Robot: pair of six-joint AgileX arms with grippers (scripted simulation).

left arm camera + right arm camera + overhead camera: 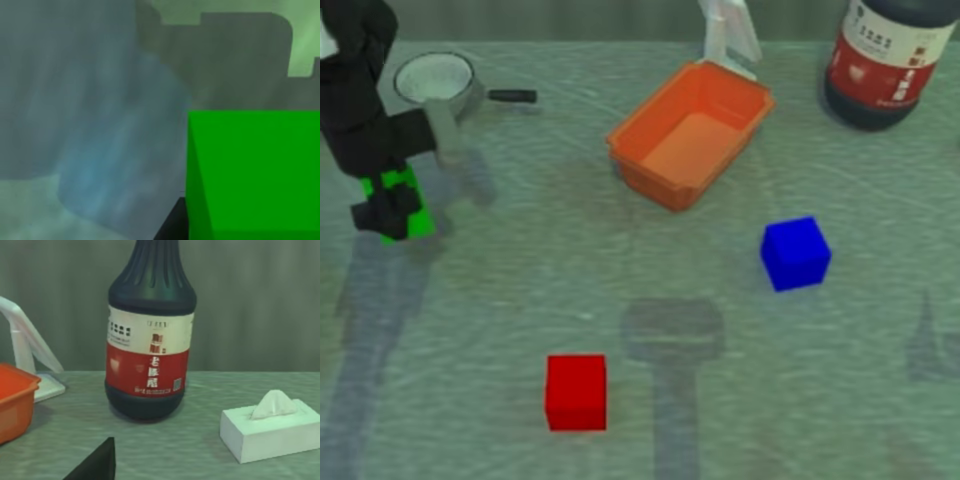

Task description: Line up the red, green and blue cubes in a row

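Green cube (392,205) at the table's left side, clamped between the closed black fingers of the left gripper (390,210) — filling the near corner of the left wrist view (252,172), with no table contact discernible there. Red cube (576,392) resting near the front edge, left of centre; blue cube (795,253) resting right of centre, in front of the orange tray (640,135); the two well apart and not level with each other. Right gripper absent from the top view, only a dark fingertip (97,465) visible at the edge of its wrist view, jaw state impossible to tell; soy sauce bottle (150,340) and tissue box (270,432) ahead of it. Step in hand, by judgement: carrying green toward a shared line. Best done by lifting clear of the table, keeping the grip square — then lowering flat beside red, edges parallel, releasing only once seated.
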